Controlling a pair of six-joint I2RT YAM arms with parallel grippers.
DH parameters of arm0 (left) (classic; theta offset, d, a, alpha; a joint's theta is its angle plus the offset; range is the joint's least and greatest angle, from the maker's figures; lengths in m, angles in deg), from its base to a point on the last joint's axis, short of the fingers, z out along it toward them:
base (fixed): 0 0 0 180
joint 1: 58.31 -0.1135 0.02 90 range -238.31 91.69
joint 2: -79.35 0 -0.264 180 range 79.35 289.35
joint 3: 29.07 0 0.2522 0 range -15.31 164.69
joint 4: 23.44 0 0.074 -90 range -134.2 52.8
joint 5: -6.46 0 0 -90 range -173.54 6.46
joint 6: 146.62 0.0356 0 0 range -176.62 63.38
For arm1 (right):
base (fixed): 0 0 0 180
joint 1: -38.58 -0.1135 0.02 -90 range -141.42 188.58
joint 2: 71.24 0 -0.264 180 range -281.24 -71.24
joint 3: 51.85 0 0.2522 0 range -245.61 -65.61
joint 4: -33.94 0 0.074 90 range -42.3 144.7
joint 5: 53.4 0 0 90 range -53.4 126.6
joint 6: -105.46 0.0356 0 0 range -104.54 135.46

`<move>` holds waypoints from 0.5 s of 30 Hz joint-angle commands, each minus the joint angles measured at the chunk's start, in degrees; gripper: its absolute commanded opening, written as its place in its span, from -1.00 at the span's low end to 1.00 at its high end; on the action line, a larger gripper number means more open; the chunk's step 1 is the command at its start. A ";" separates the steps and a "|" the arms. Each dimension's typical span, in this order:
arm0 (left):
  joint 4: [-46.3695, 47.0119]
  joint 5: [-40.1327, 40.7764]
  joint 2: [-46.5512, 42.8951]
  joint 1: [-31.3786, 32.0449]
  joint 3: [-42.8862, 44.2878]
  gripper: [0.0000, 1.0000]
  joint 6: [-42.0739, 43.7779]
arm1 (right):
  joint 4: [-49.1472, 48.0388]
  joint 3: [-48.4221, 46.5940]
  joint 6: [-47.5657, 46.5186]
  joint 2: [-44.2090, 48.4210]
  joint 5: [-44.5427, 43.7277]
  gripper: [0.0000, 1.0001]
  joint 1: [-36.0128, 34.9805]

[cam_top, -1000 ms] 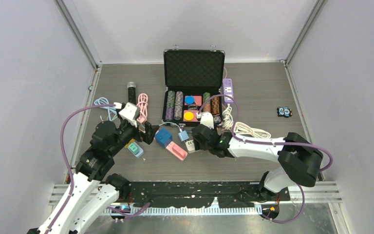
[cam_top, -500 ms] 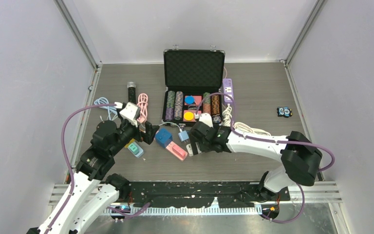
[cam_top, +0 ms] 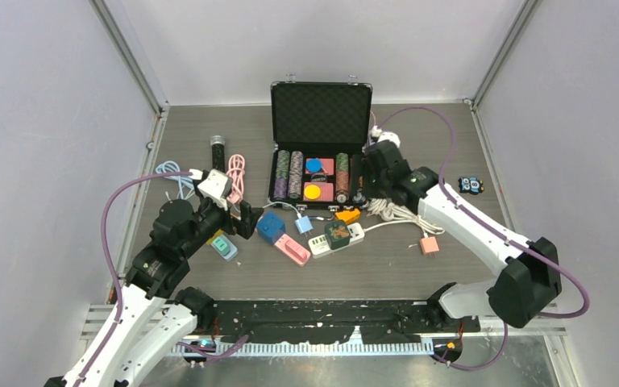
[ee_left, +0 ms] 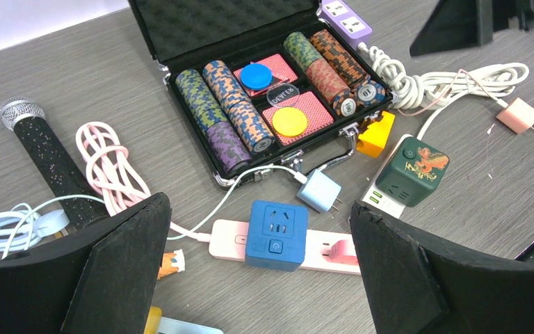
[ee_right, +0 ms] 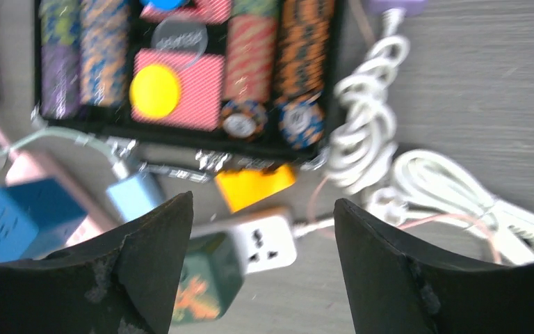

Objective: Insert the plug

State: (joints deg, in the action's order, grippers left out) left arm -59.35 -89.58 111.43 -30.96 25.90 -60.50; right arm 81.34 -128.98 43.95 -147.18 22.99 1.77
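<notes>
From above, our right gripper (cam_top: 369, 179) hovers over the right edge of the chip case (cam_top: 321, 113). The green cube plug (cam_top: 338, 233) sits on the white power strip (cam_top: 355, 234) just in front of the case.

On the left wrist, our left gripper (ee_left: 259, 209) gapes empty in front of the case.

On the right wrist, the jaws stand wide, holding nothing. We judge the plug seated, so next we would check it and press it home if shallow.

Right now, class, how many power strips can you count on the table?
4: the purple strip right of the open case, the pink strip carrying the blue cube, the white strip carrying the green cube, the light blue strip by the left gripper. More may be hidden.
</notes>
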 commanded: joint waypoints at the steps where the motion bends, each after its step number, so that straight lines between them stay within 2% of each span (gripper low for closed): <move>1: 1.33 -1.18 0.29 0.07 1.42 0.98 -0.26 | -5.93 -0.41 -5.03 -3.97 3.68 0.50 9.98; 3: 1.49 -1.41 0.68 0.07 1.33 0.98 -0.57 | -7.48 -2.18 -6.61 -8.30 5.47 0.40 13.79; 6: 1.49 -1.49 1.25 0.02 1.42 0.98 -0.60 | -8.36 -7.46 -9.89 -14.98 6.36 0.36 17.73; 10: 1.48 -1.36 2.07 0.07 1.59 0.98 -0.60 | -8.64 -14.96 -13.81 -26.10 6.40 0.37 20.36; 15: 1.37 -1.02 3.13 0.07 1.76 0.98 -0.45 | -9.34 -21.90 -16.24 -33.84 5.80 0.25 22.63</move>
State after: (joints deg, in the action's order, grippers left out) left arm -59.35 -90.21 113.94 -30.96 25.90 -60.72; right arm 74.61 -144.76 31.73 -178.65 28.30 23.05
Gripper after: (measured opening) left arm 0.989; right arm 0.638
